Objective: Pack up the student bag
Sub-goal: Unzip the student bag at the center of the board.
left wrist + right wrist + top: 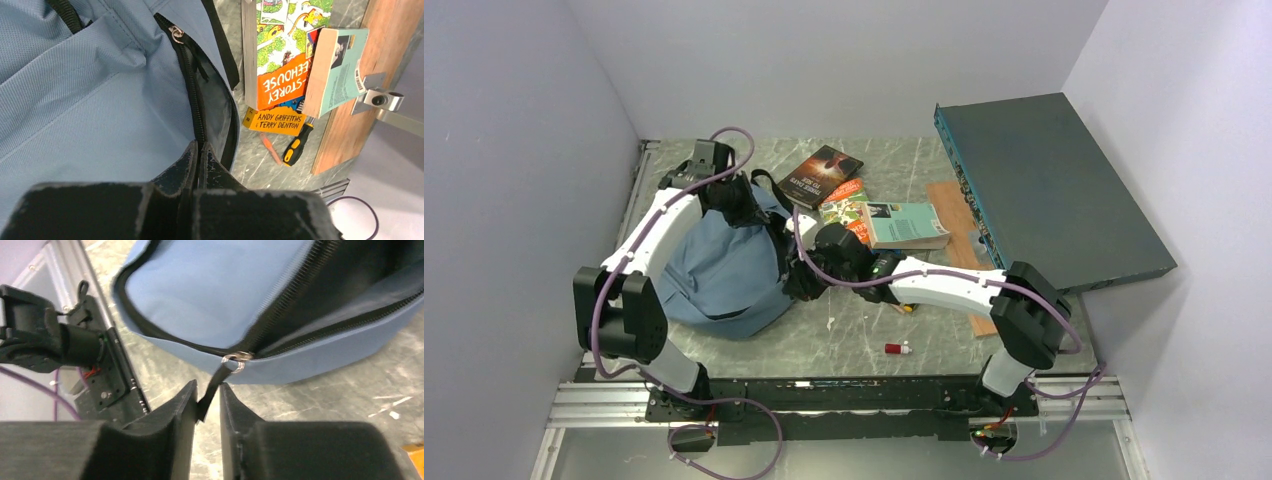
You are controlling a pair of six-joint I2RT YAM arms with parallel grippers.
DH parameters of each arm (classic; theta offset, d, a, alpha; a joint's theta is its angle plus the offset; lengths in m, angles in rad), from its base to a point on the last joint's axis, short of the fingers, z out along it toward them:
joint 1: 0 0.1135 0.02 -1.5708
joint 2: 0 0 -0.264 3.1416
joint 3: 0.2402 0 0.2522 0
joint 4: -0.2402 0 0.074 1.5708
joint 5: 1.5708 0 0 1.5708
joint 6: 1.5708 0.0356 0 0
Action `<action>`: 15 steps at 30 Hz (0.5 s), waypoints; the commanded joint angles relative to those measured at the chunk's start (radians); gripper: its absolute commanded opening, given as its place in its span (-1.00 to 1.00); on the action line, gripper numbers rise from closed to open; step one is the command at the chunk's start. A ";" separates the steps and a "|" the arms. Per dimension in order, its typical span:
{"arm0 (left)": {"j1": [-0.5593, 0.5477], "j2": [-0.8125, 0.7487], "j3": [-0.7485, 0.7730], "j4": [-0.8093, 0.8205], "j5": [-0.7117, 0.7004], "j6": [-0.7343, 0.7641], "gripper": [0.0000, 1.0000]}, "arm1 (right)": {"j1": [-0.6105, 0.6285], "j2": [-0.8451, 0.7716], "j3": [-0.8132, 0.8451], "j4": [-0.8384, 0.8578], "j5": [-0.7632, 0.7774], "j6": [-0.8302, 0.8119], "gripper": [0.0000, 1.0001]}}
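Observation:
The dusty-blue student bag [714, 275] lies on the table's left half, its black zipper partly open. My left gripper [742, 205] is at the bag's far top edge. In the left wrist view this gripper [199, 146] is shut on the zipper edge of the bag [75, 100]. My right gripper [802, 280] is at the bag's right side. In the right wrist view it [207, 390] has the black zipper pull tab [216, 382] between its nearly closed jaws, below the open bag [210, 285].
Right of the bag lie a dark book [820, 175], an orange-green book [844, 205] and a teal-cover book [906, 223]. A wooden board [959, 215] and a dark teal flat box [1049, 190] lie further right. A yellow-black screwdriver [298, 145], an orange pen [270, 148] and a small red item [897, 348] are nearby.

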 commanded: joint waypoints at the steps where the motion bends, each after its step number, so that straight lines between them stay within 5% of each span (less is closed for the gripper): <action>1: 0.023 -0.097 -0.085 0.189 0.062 0.101 -1.00 | -0.020 -0.015 0.070 -0.102 -0.170 0.030 -0.25; 6: 0.023 -0.145 -0.155 0.213 0.161 0.145 -1.00 | -0.127 -0.030 0.078 -0.156 -0.186 0.173 0.25; 15: 0.014 -0.178 -0.194 0.223 0.233 0.156 -1.00 | -0.167 0.042 0.188 -0.098 -0.156 0.197 0.28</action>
